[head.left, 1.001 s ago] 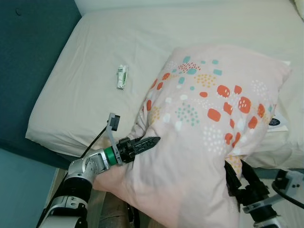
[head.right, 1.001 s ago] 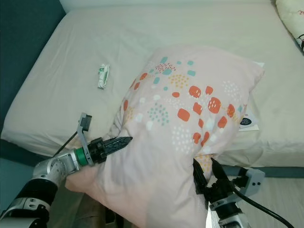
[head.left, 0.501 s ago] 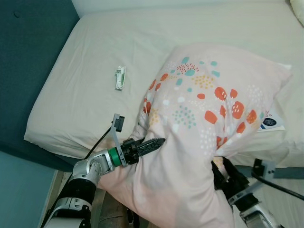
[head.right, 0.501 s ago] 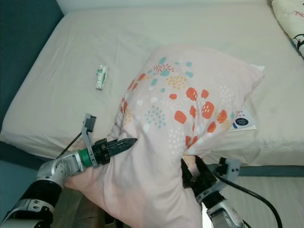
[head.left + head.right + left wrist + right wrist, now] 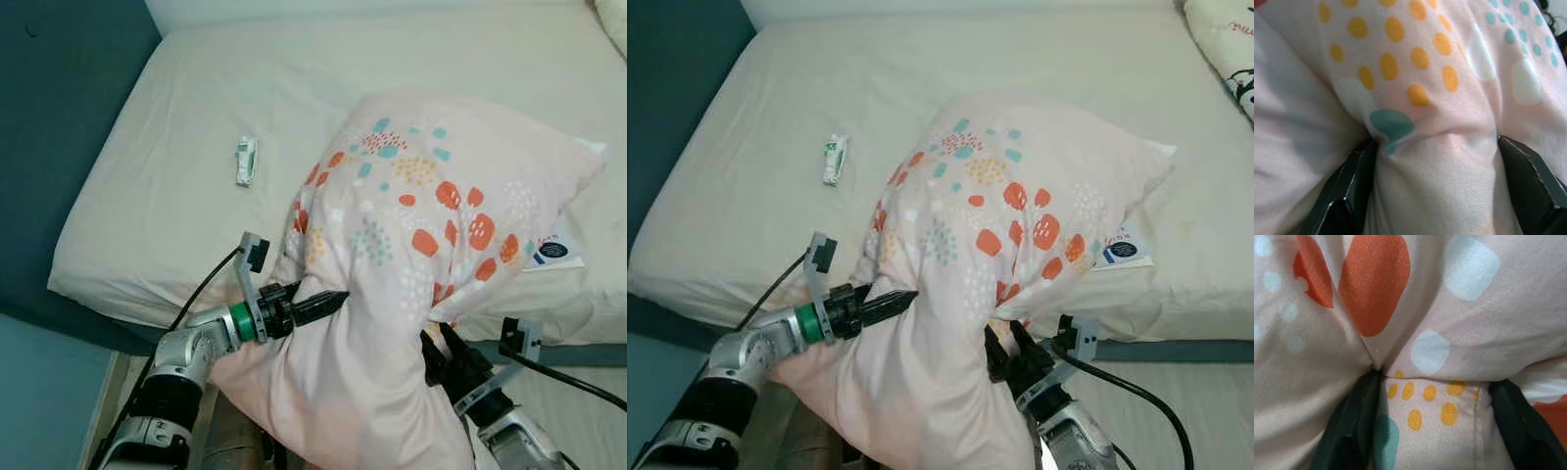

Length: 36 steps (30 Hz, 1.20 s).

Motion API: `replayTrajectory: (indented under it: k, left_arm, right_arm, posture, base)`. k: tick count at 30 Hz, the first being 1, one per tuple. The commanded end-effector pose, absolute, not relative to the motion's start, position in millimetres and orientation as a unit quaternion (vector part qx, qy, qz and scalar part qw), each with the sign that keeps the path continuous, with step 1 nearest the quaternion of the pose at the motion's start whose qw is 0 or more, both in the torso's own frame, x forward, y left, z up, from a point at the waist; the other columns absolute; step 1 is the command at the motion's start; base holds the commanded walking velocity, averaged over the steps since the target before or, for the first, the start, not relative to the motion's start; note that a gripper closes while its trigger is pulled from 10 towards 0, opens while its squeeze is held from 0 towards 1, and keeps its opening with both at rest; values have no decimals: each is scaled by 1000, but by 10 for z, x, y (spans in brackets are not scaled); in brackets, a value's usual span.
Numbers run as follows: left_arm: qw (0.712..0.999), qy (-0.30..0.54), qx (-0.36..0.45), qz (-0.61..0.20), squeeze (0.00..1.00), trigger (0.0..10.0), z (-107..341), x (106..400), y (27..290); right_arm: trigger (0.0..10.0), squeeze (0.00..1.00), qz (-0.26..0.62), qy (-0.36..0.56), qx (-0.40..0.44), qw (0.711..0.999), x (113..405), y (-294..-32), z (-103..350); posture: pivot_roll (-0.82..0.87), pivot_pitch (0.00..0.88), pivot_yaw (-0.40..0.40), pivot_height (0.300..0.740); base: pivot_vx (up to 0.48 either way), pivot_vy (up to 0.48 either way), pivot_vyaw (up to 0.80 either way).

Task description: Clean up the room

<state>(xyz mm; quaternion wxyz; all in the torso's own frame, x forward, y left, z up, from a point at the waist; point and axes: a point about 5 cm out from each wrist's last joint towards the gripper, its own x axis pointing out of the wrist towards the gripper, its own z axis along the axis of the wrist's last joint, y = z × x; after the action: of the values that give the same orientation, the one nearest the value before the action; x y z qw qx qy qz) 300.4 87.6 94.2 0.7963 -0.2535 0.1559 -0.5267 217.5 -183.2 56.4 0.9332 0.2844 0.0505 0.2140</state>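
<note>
Bed [image 5: 176, 186]: a mattress under a smooth, pale cream sheet, taking up most of the frame; its far edge meets the wall at the top, its right side is cut off, and its near edge is partly hidden by the pillow. A dark teal wall [image 5: 59, 117] borders it at the upper left.

Pillow [image 5: 411, 255]: large, soft and bulging, in a pale pink cover printed with orange, teal, yellow and white spots. It sits at centre to lower right, its upper part over the mattress and its lower part hanging past the near edge. Its bottom is cut off by the frame.

Left end effector [image 5: 318, 304]: at lower centre-left, on a silver arm with a green ring at the wrist. Its black fingers [image 5: 1352, 191] are pressed into the left flank of the pillow; the wrist view shows a fold of fabric bunched between them, so they pinch the cover.

Right end effector [image 5: 1004, 357]: at lower centre-right, in plain view beside the pillow, only its fingertips in the cloth. The wrist view shows its dark fingers [image 5: 1352, 426] on either side of a gathered, seamed fold, gripping the pillow from its right side.

Card [image 5: 554, 252]: a flat white piece with a dark round mark, at the right, half covered by the pillow.

Packet [image 5: 245, 161]: small, oblong, white and green, lying on the sheet at upper left, well apart from the pillow; its print is too small to read.
</note>
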Motion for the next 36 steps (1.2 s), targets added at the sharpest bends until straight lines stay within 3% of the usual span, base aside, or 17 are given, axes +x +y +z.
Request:
replayTrajectory:
  k: [1, 24, 36]
  left_arm:
    - [781, 183, -241, -546, 1000, 0, 849, 2889, 717]
    - [785, 188, -228, -544, 1000, 0, 827, 2803, 709]
    - [804, 181, -230, -517, 1000, 0, 801, 2762, 772]
  right_arm:
    - [0, 0, 234, 77, 297, 923, 2158, -1659, 487]
    - [0, 0, 230, 64, 296, 925, 2208, -1629, 537]
    - [0, 0, 248, 41, 278, 927, 2335, -1543, 695]
  posture:
    - [-45, 182, 152, 612]
    - [-41, 181, 157, 612]
    - [-46, 161, 136, 612]
  base:
    - [0, 0, 0]
    - [0, 0, 0]
    - [0, 0, 0]
